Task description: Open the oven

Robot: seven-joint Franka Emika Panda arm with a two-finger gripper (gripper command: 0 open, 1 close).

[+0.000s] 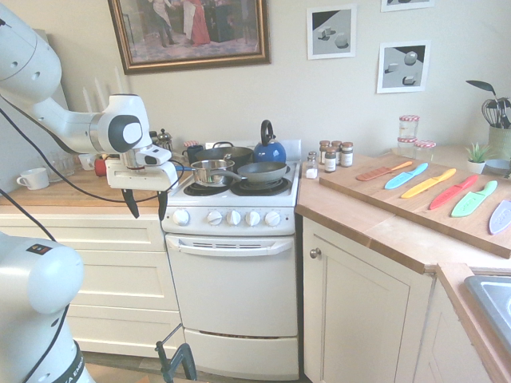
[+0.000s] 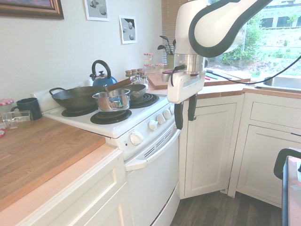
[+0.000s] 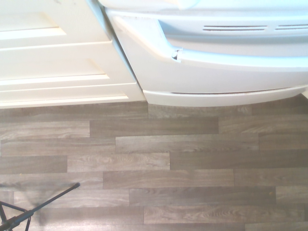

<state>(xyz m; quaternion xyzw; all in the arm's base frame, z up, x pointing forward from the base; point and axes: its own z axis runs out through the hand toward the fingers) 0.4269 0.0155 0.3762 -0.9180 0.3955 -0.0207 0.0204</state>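
Two spread fingers of the empty pincer (image 1: pixel 150 205) point down near the closed oven (image 1: pixel 231 286).

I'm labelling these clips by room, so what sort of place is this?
Most likely a home kitchen: there is a white oven with pans on its hob, a wooden board laid with colourful knives, and cream cabinets under a wooden counter.

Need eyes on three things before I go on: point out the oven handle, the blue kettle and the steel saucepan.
Oven handle (image 1: pixel 231 249): first exterior view, middle of the bar.
Blue kettle (image 1: pixel 270 155): first exterior view, round body.
Steel saucepan (image 2: pixel 112 100): second exterior view, side wall.
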